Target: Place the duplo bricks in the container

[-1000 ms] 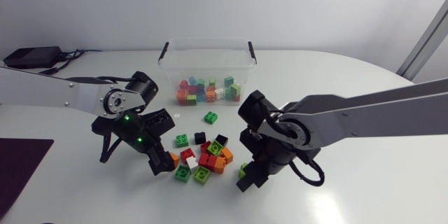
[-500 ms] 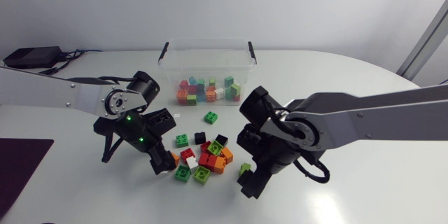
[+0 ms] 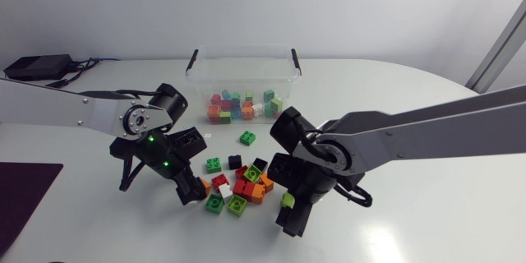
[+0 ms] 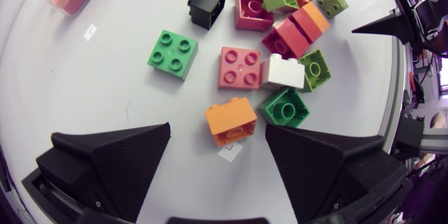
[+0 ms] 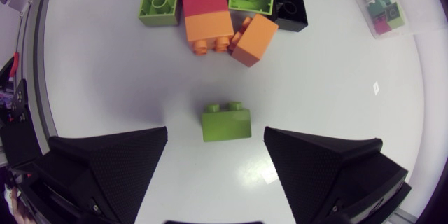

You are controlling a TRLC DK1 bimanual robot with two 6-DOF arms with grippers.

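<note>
A loose heap of duplo bricks is lying near the middle of the white table. They are red, orange, white, black and two shades of green, each a chunky block with round studs. More bricks are already sitting in the clear container, which is standing beyond the heap with a black handle at each end. A single green brick is lying between heap and container. The left arm is entering from the left side, and the left jaws are hanging over the heap's left edge, wide open and gripping nothing. The left wrist view is showing what the overhead camera is hiding: an orange brick is lying between the two fingers, apart from both, just beside a red brick and a white brick. The right arm is entering from the right, and the right jaws are hanging over a lime brick lying alone just right of the heap. The right wrist view is showing this brick centred between wide-open fingers, touching neither, its two visible studs pointing toward the heap. From overhead only a sliver of lime is peeking out beside the black wrist.
</note>
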